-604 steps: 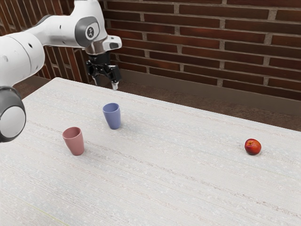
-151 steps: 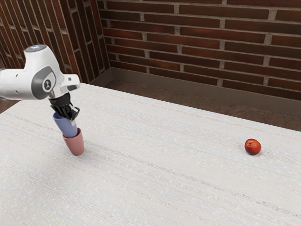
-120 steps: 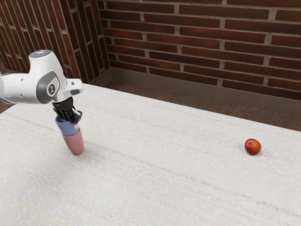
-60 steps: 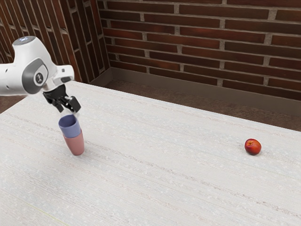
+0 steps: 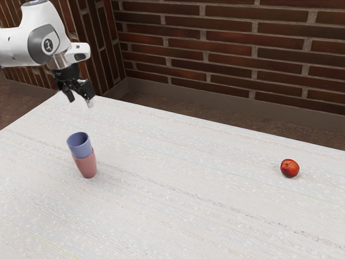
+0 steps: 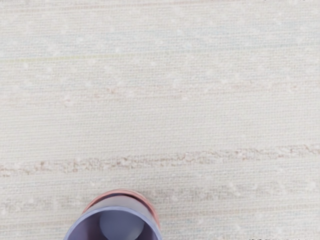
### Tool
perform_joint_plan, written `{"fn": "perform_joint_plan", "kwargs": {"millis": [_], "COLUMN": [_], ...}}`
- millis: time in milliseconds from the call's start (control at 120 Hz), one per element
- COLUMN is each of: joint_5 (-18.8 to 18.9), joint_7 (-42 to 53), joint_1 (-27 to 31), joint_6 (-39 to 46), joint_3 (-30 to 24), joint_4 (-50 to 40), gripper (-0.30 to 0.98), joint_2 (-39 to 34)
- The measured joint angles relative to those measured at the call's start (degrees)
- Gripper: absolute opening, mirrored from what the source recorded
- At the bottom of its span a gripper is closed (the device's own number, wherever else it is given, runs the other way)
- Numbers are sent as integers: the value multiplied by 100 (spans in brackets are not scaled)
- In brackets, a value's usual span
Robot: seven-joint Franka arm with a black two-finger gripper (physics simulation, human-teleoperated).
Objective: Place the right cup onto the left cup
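The desk (image 5: pixel 188 210) bears the stack. My fingers (image 5: pixel 90 102) stand spread and empty, above and apart from it. The blue cup (image 5: pixel 81 147) sits nested in the pink cup (image 5: pixel 87 167); placement appears complete. Withdrawal, I judge, calls for a smooth upward path, fingers wide, no sweep toward the rim. The red fruit (image 5: pixel 290 168) lies well apart.

tabletop (image 5: pixel 215 210) bright, evenly lit | brick wall (image 5: pixel 242 51) dimmer | shade inside blue cup (image 5: pixel 81 150) | source unclear
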Motion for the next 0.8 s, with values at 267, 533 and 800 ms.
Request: {"fn": "perform_joint_plan", "kwargs": {"millis": [267, 533, 800], "joint_5": [-20, -57, -60], "joint_7": [12, 19, 25], "joint_1": [-187, -176, -178], "joint_6": [-858, -1139, -1205], "joint_3": [-171, -182, -182], "joint_4": [1107, 1146, 1152], "gripper": [68, 69, 69], "joint_2": [316, 127, 140]}}
